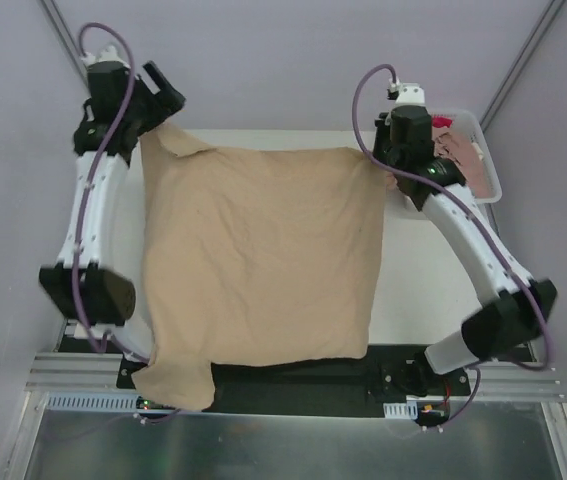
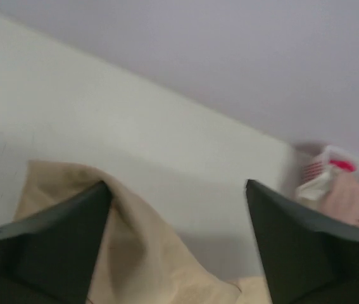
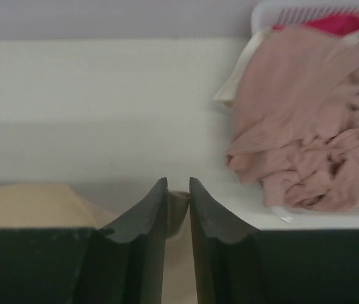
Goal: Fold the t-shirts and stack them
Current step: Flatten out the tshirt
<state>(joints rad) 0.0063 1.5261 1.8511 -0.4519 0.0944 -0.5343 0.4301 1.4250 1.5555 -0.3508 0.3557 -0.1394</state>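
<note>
A tan t-shirt [image 1: 263,255] is spread out in the air above the white table [image 1: 418,290], one lower corner hanging over the near edge. My left gripper [image 1: 163,108] hovers over its far left corner; in the left wrist view the left gripper [image 2: 178,190] stands open, and a raised fold of the tan t-shirt [image 2: 141,253] leans against the left finger. My right gripper [image 1: 395,180] is at the far right corner; in the right wrist view the right gripper [image 3: 178,187] is starting to open, with a bit of the tan t-shirt [image 3: 178,212] in a narrow gap. Crumpled pink t-shirts [image 3: 306,126] fill the basket.
The white lattice basket [image 1: 490,172] stands at the table's far right corner, close to my right gripper; something bright pink-red [image 3: 331,24] lies at its back. The basket [image 2: 340,183] also shows blurred in the left wrist view. Grey walls surround the table.
</note>
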